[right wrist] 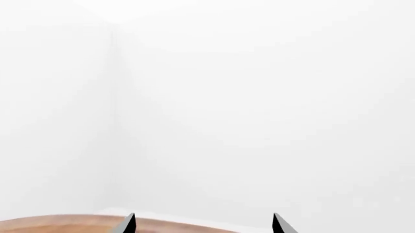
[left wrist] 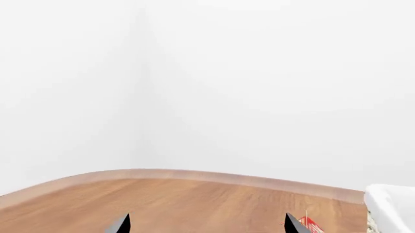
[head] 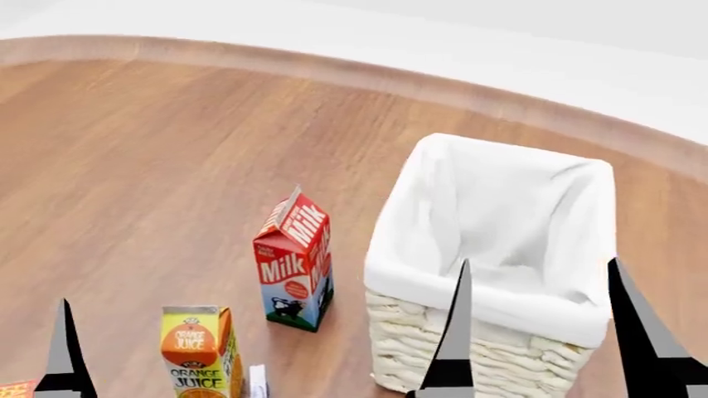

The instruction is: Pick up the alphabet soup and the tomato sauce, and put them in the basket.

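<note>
My left end effector (head: 66, 348) at far left of head view: only one finger tip in frame; left wrist view shows both tips spread wide, nothing between. Just right of it, orange juice carton (head: 199, 352) upright on table (head: 144, 157). Milk carton (head: 294, 259) upright, near basket (head: 487, 303). My right end effector (head: 542, 327) over basket's near rim, fingers apart, empty. Alphabet soup, tomato sauce not visible.

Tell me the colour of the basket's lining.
White cloth lining, over cream wicker basket; head view shows it best.
</note>
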